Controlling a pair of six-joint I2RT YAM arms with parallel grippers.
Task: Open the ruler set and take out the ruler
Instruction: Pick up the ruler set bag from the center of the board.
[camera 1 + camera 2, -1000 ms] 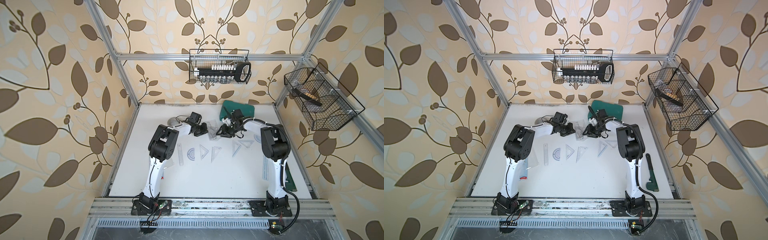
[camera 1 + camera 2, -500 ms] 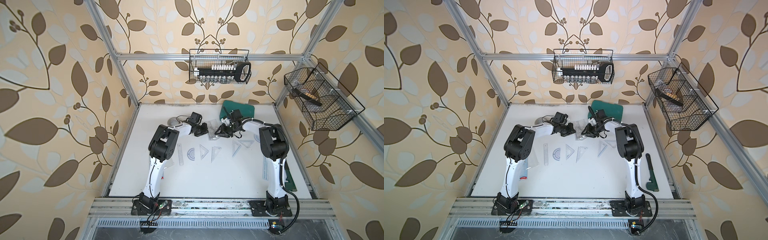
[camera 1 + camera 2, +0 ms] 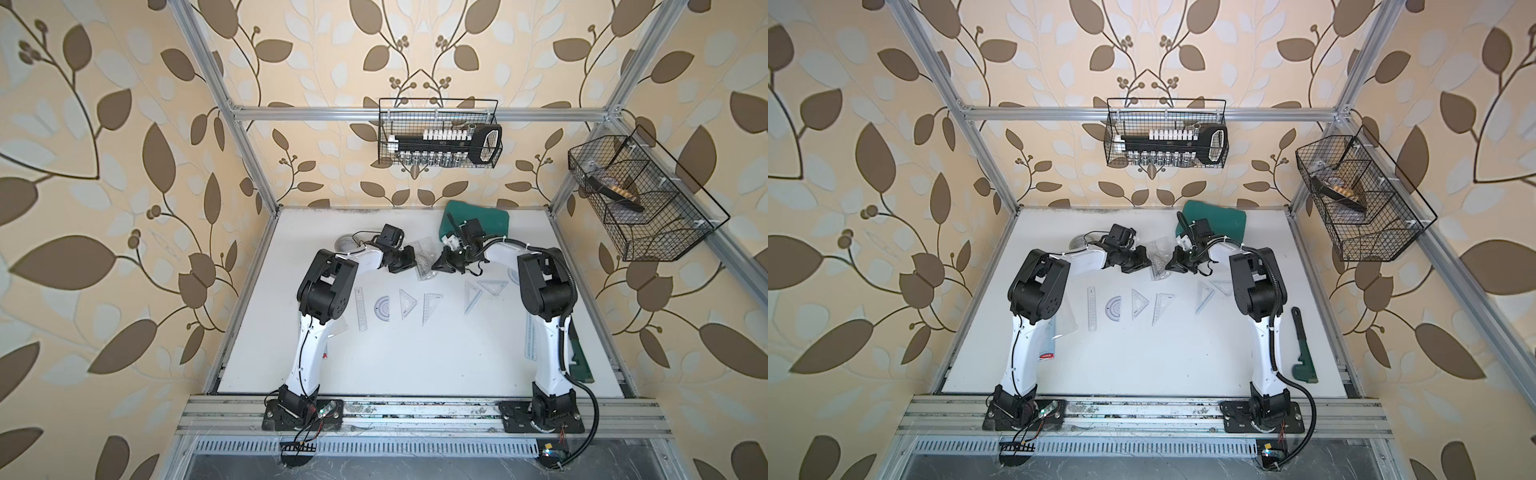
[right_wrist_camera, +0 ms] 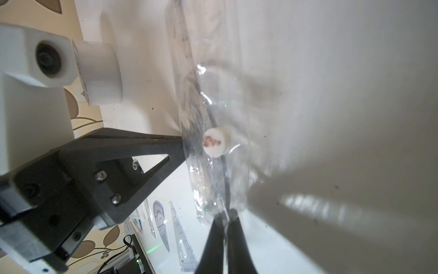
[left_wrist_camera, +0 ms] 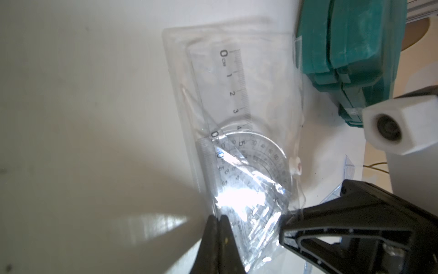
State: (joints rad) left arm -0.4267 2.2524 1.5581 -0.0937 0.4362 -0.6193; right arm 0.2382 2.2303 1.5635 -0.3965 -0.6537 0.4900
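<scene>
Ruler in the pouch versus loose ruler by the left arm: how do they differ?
The pouched ruler sits inside the clear pouch; the loose ruler lies bare on the table. The pouched ruler overlaps a protractor; the loose ruler overlaps nothing. The left gripper and right gripper pinch the pouched ruler's pouch, not the loose ruler. Both are clear and straight.

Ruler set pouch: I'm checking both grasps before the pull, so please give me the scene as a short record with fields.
held item: clear plastic ruler-set pouch, between both arms
left pincer: shut on one pouch edge
right pincer: shut on the opposite edge
closure: white snap button, fastened or not unclear
inside pouch: transparent straight ruler, clear semicircular protractor
nearby: green plastic case
</scene>
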